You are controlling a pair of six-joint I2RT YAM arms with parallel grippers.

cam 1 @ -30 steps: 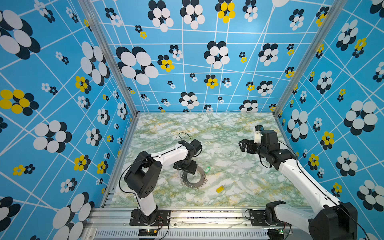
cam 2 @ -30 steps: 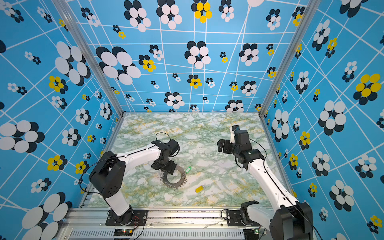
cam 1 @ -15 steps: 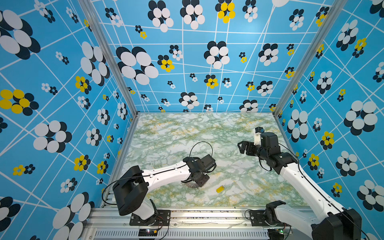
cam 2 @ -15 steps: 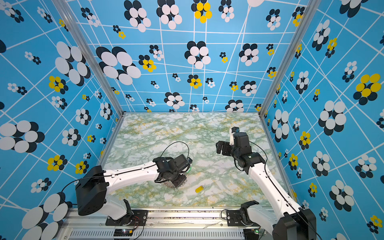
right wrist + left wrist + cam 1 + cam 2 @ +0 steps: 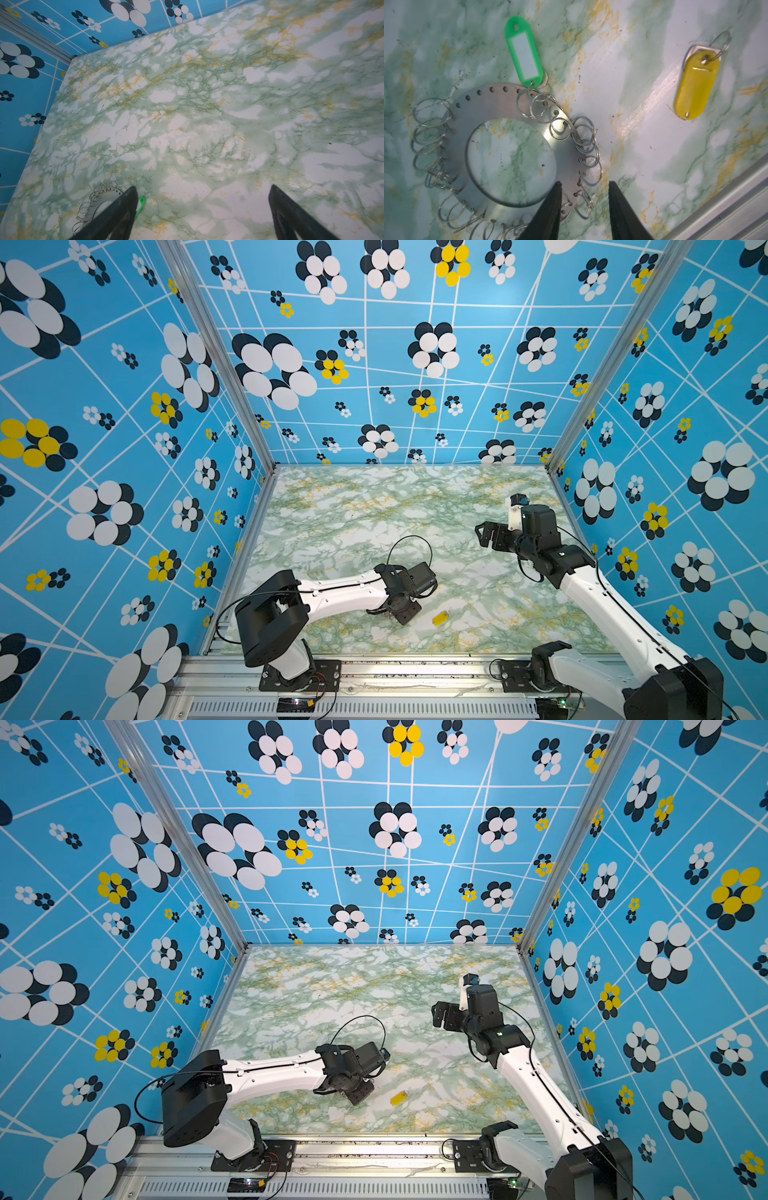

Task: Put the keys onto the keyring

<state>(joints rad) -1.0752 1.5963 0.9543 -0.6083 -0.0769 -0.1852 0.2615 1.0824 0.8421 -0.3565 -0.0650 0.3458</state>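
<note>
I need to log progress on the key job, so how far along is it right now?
Possibly done: the green tag lies at the keyring rim, its loop among the ring's wire loops, though a true link is unclear. In hand: the left claw straddles the keyring's rim, jaws apart with a gap, nothing lifted. Left: the yellow tag lies alone on the table. The right claw is open, empty.
</note>
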